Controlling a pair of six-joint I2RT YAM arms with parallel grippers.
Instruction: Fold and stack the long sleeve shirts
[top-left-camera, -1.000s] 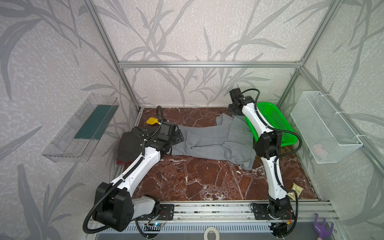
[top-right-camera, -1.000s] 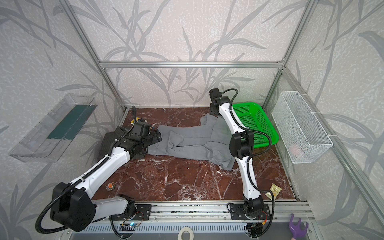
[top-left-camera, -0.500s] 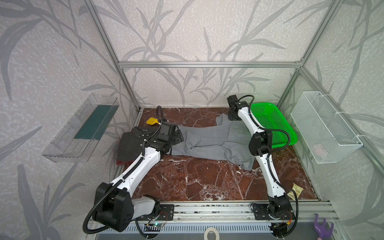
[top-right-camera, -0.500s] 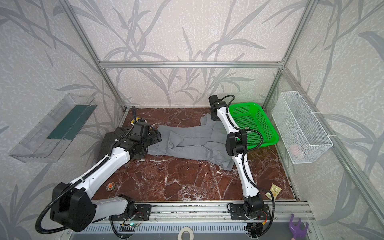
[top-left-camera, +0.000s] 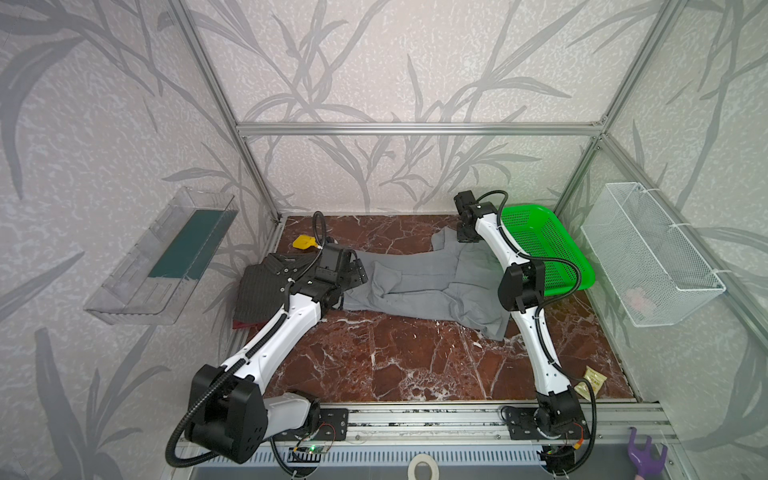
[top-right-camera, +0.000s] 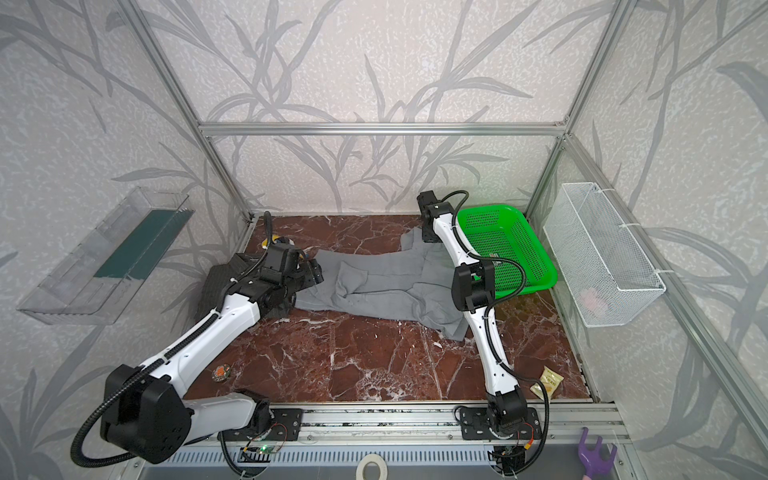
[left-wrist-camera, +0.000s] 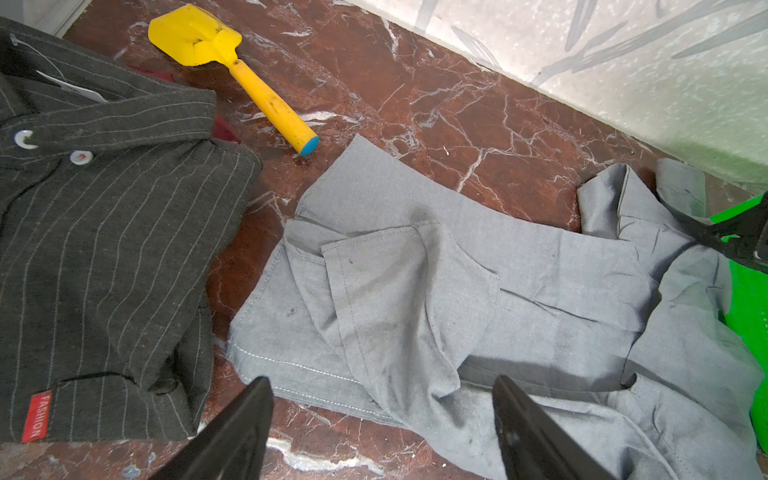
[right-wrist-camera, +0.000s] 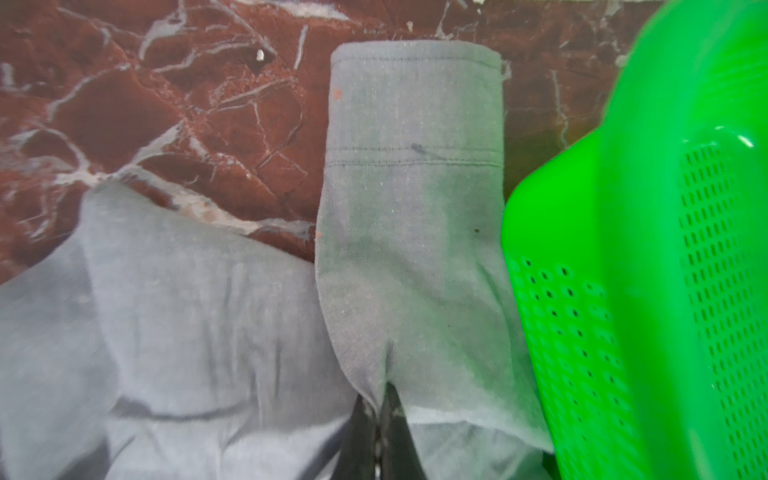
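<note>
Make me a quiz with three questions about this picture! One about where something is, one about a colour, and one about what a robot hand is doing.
1. Where is the yellow toy shovel?
A) in the green basket
B) on the table near the striped shirt
C) in a gripper

2. What colour is the spread-out shirt in the middle?
A) light grey
B) blue
C) pink

3. What is the right gripper doing?
A) standing wide open
B) pinching the middle shirt's sleeve
C) holding the shovel

Answers: 1 B, the left wrist view shows it lying on the marble by the collar. 2 A, both top views show grey cloth. 3 B, the right wrist view shows its jaws shut on the sleeve.
</note>
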